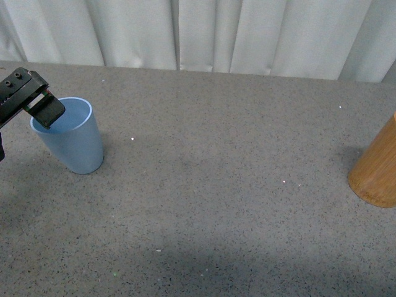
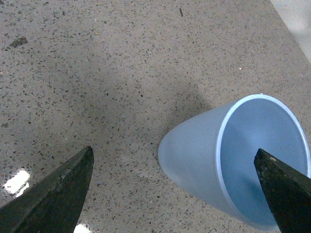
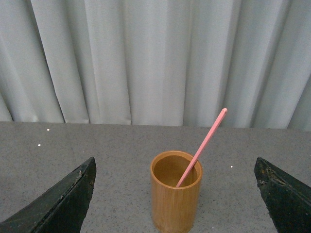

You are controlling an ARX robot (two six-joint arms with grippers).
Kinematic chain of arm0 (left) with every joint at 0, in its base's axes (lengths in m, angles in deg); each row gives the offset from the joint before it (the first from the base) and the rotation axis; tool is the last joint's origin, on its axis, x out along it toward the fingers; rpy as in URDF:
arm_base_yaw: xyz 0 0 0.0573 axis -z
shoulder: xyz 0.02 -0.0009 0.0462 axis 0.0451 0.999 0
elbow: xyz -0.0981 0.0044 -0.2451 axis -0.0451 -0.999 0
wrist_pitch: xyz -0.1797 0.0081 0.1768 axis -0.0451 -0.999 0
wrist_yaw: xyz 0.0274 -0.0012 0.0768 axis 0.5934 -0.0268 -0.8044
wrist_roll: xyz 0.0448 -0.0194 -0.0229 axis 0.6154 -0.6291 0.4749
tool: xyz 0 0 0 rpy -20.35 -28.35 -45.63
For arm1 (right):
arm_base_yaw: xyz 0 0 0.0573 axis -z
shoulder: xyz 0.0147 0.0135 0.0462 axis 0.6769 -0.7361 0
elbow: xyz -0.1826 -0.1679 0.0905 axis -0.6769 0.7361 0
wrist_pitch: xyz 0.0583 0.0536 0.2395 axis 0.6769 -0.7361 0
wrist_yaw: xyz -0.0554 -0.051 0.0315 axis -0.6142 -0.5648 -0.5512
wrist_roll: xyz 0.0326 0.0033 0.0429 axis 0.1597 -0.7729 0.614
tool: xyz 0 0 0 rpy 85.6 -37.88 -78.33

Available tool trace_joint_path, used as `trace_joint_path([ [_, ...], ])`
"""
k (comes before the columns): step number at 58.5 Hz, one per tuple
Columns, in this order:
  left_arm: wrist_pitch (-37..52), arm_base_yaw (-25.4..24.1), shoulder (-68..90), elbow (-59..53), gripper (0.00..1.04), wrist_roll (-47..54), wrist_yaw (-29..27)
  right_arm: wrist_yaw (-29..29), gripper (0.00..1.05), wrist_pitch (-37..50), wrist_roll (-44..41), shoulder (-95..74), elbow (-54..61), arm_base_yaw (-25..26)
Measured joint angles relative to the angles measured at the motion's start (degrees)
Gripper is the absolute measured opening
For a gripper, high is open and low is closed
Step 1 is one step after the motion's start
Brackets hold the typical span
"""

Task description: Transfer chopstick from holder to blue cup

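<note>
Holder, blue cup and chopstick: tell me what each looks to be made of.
Holder: likely bamboo or wood with a smooth satin finish, judging by the warm orange-brown tone and thick-walled rim.
Blue cup: probably plastic, matte, with an even light blue colour, a thin rim and no glare.
Chopstick: uniformly salmon-pink and smooth. It could be plastic or painted wood; I cannot tell which.

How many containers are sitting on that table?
2. A blue cup stands at the left; a wooden holder stands at the far right, partly cut off by the front view's edge, with a pink chopstick leaning inside.
</note>
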Motion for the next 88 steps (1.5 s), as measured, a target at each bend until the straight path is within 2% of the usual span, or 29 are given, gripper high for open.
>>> trace_joint_path([
  [83,-1.1,0.5,4.5,1.8,0.98,-2.3,0.8,0.0,0.95,0.0,0.0,0.0,0.0,0.0],
  [85,-1.1,0.5,4.7,1.9,0.97,-2.4,0.8,0.0,0.95,0.0,0.0,0.0,0.0,0.0],
  [88,-1.1,0.5,5.0,2.0,0.86,-2.8,1.0,0.0,0.95,0.0,0.0,0.0,0.0,0.0],
])
